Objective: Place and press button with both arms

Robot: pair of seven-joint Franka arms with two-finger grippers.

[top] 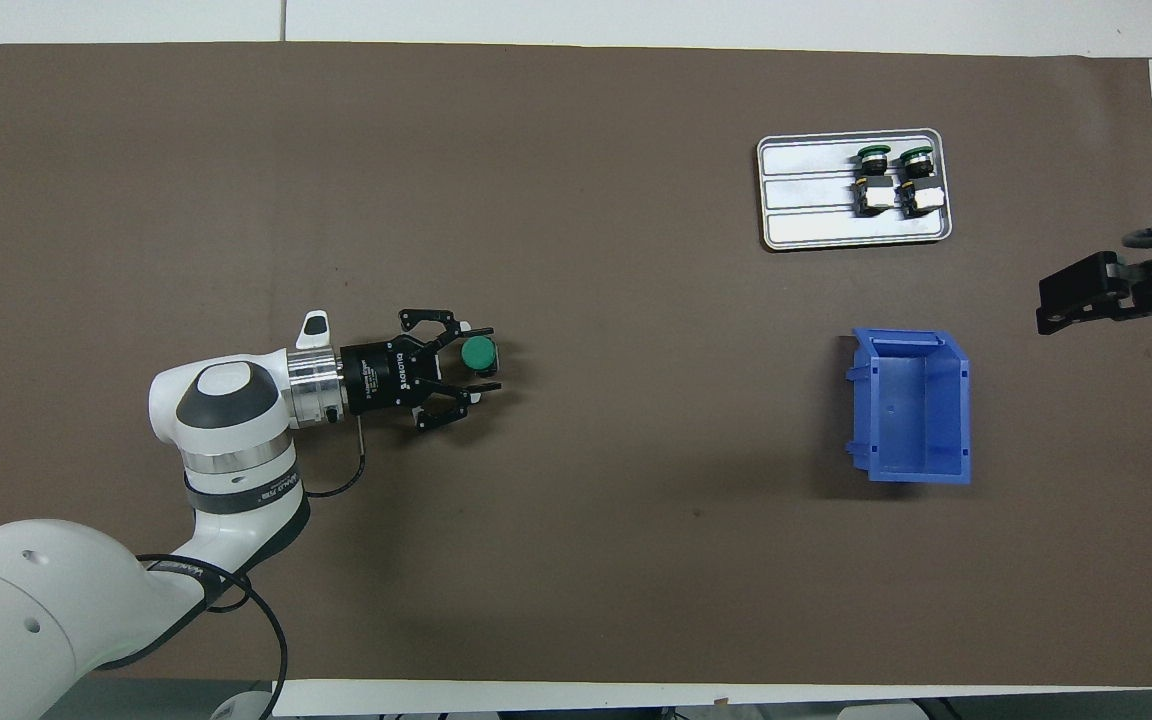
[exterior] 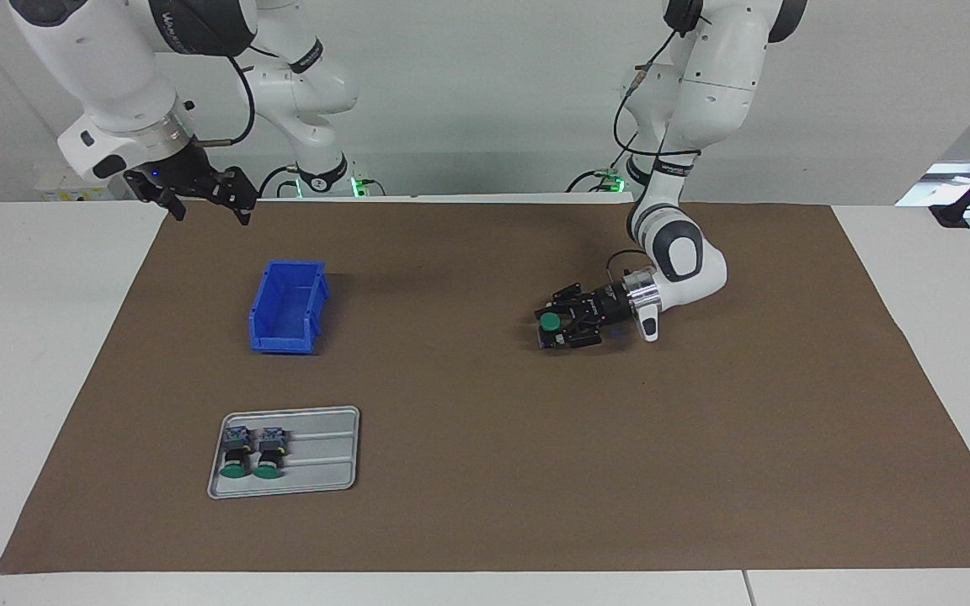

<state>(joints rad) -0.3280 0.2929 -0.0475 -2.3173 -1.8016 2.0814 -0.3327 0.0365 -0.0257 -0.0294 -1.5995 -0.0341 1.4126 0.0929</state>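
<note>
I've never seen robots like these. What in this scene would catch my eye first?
Probably the left gripper, low over the brown mat with a green-capped button standing upright between its open fingers. Next, the bright blue bin toward the right arm's end of the table, and farther from the robots a grey tray holding two more buttons. The right gripper waits in the air near the mat's edge.

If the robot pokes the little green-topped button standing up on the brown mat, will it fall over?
Probably easily. The green-capped black button stands upright on a small base between the left gripper's fingers, so a sideways poke might tip it. Its round cap could let it roll a little.
</note>
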